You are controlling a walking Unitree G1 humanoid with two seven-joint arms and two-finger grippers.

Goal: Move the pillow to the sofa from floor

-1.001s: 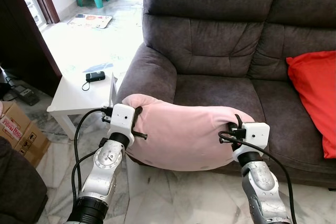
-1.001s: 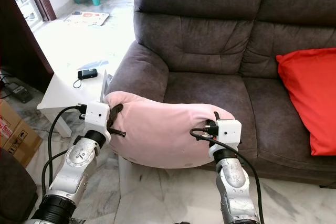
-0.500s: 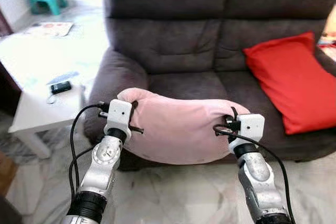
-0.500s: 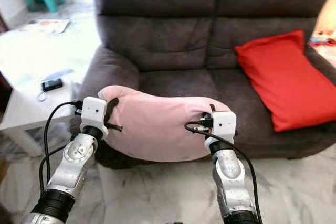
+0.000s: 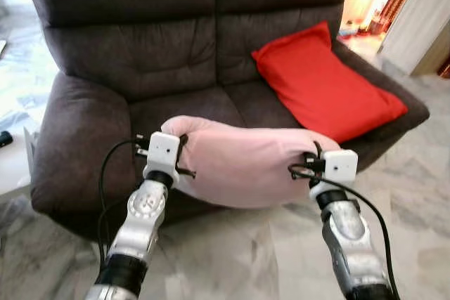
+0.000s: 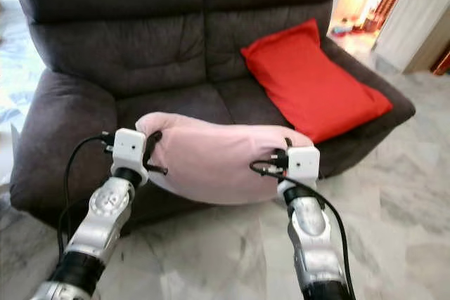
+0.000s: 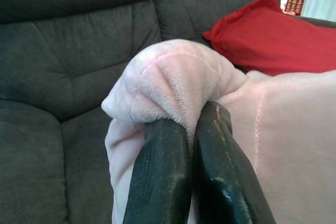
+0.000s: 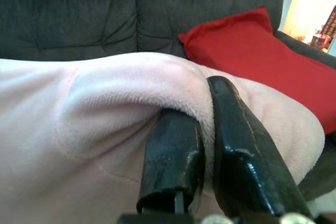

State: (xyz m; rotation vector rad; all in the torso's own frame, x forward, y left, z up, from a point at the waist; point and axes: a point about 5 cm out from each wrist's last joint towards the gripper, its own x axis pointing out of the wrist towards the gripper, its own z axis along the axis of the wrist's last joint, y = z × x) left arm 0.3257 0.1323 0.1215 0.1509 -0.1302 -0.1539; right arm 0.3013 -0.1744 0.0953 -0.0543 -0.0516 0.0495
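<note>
Plush pale-pink fleece pillow [image 5: 246, 163] hangs off the floor before the dark grey fabric sofa [image 5: 126, 40], sagging between the left gripper [image 7: 191, 129] and right gripper [image 8: 205, 124] — each pinching a corner, a clamp the wrist views show closely. Red cushion [image 5: 320, 82] at two o'clock.

My arms are silver metal with black cuffs, white boxy wrist blocks [image 5: 163, 151], looping black cables [image 5: 105, 173], and glossy black fingers [image 7: 160, 177].
</note>
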